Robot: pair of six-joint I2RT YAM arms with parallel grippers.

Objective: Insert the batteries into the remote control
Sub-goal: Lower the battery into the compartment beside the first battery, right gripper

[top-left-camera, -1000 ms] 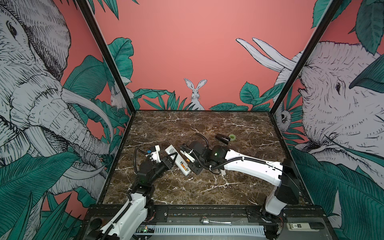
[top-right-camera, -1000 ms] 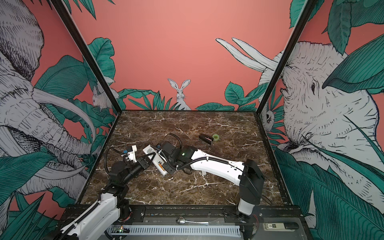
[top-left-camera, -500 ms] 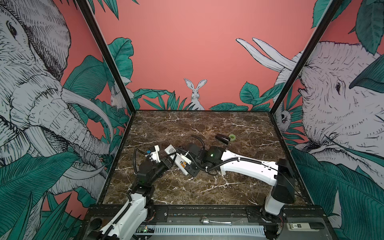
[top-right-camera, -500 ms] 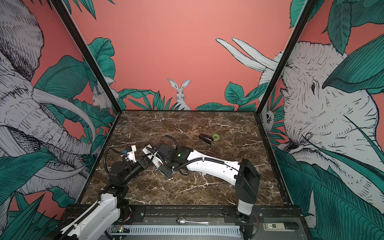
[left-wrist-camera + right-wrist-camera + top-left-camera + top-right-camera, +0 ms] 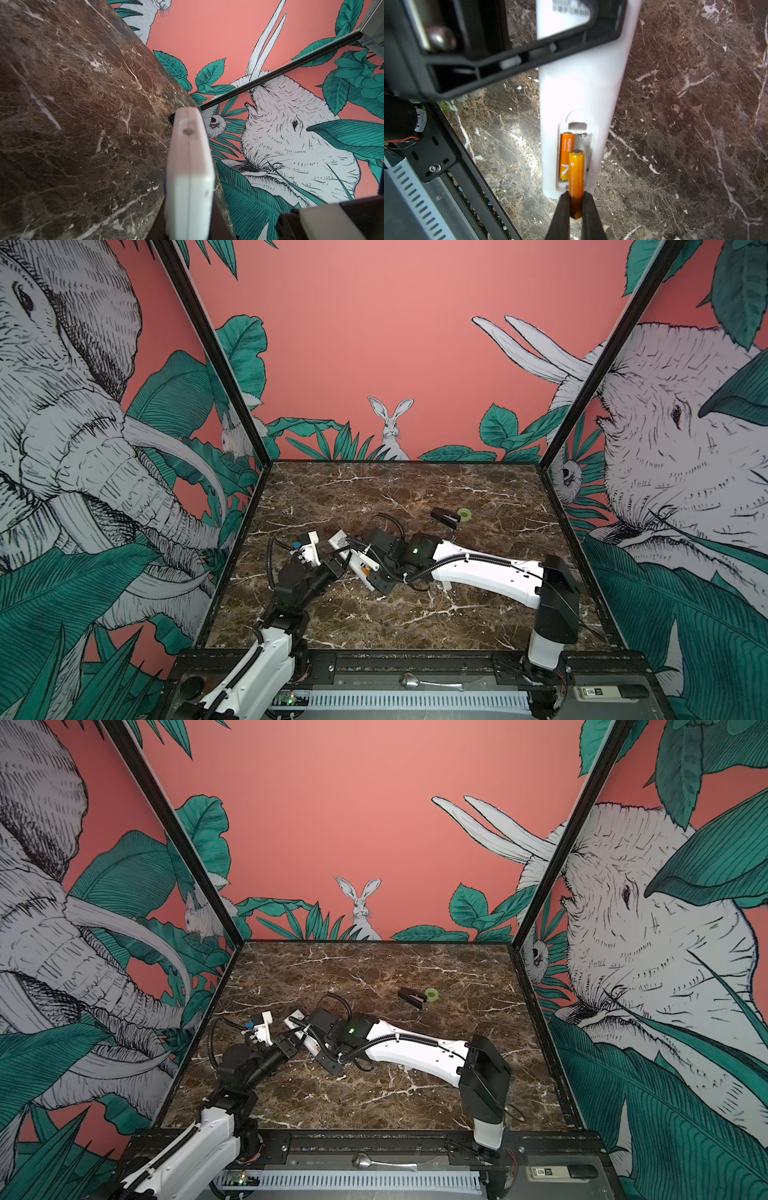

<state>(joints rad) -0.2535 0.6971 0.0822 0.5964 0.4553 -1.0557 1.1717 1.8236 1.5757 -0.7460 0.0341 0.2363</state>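
Enclosure: a brown veined marble tabletop [image 5: 415, 497], boxed by coral walls [image 5: 374, 344] painted with elephants, leaves and a rabbit.
Remote control: we find the remote control [image 5: 583, 87] left of centre in both top views, plain back up, with its battery compartment [image 5: 576, 128] uncovered.
Left gripper: the left gripper [image 5: 337, 564] is clamped on the remote's body, clear of the compartment.
Seated battery: the seated battery [image 5: 566, 155] lies flat in one slot.
Second battery: the second battery [image 5: 576, 176] is angled over the empty slot, not yet down.
Right gripper: the right gripper [image 5: 575, 196] pinches the second battery by its rear end, jaws narrow.
Handling, battery: we judge it light and rigid, with a slick sleeve that is apt to roll or twist. The rear-end hold leaves the nose free to enter.
Handling, remote: we judge it a light, stiff, glossy shell, likely to skate on marble unless braced across its width.
Bystanders: a black object [image 5: 444, 517] and a green roll [image 5: 464, 513] sit right of centre, close together.
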